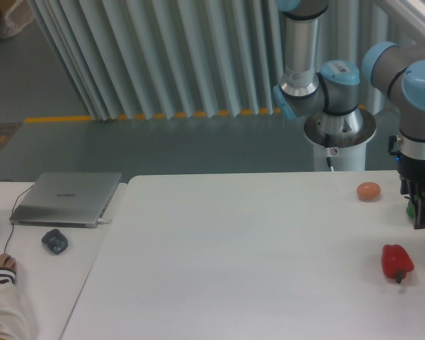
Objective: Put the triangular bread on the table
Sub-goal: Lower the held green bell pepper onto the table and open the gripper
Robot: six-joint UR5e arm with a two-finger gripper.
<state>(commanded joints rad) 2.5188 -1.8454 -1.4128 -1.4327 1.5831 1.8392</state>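
One arm is all I have on my feed, and it fills the upper right: a vertical grey link with blue joint caps rises out of frame by the pedestal base, while a second run of links folds back and drops straight down at the right edge of the picture. The gripper hangs from that wrist, pointing down high above the far right part of the table, half cut off by the frame edge. I see dark fingers and a bit of green behind them, but I cannot tell how wide the jaws stand or whether they hold anything.

I cannot find the triangular bread anywhere in my view; if it is at the gripper, the frame edge hides it.

Counting what lies on the white top: one egg, orange-brown, near the far edge and just left of the gripper, one green object behind the gripper, and one red pepper, closer to me and below the gripper, apart from both.

On the smaller desk at left: one closed laptop, one dark mouse just in front of it, and one hand in a striped cuff at the edge.
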